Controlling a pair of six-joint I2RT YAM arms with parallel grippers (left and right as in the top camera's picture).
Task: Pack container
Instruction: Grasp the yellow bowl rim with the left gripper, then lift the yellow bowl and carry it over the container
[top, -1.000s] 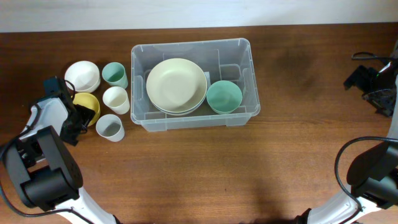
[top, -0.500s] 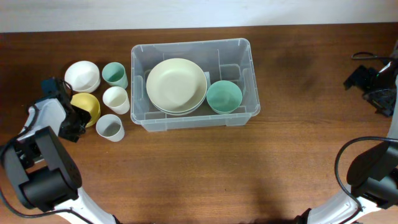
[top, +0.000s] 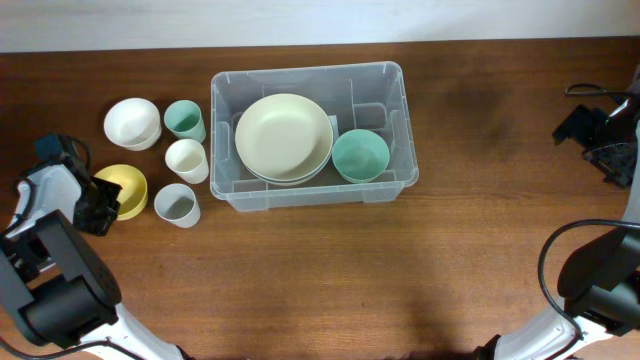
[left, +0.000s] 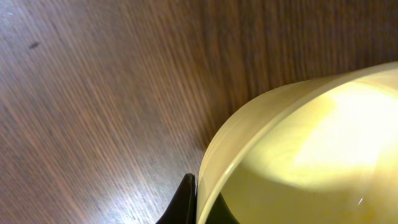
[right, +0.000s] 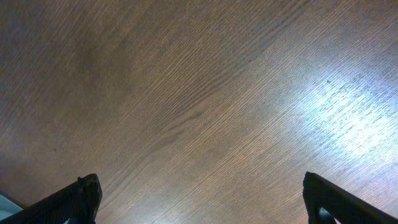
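Where the counter (top: 300, 280) reaches its far left side, the left claw (top: 98, 207) is clenched on the left rim of a yellow bowl (top: 127, 190), grasping it. Around that bowl stand a white bowl (top: 132, 122), a green cup (top: 184, 120), a white cup (top: 186, 159) and a grey cup (top: 176, 205), all upright, grouped between the left claw and the container (top: 305, 74). That clear tub sits just right of the cups, near the counter's middle and toward the back, apart from the left claw and well apart from the right claw (right: 199, 186) at the far right edge. Inside it a cream bowl (top: 283, 135) fills the left part, stacked on another dish, with a teal bowl (top: 360, 155) against its right side.

From overhead the grip on the yellow bowl is hard to read. The left wrist view shows it close, with a dark finger (left: 185, 200) pressed to the outside of the yellow rim. The right wrist view shows the right claw released, its fingers spread wide over wood. The counter is dark brown wood grain with a patch of glare, and a pale strip (top: 300, 20) runs along its far edge
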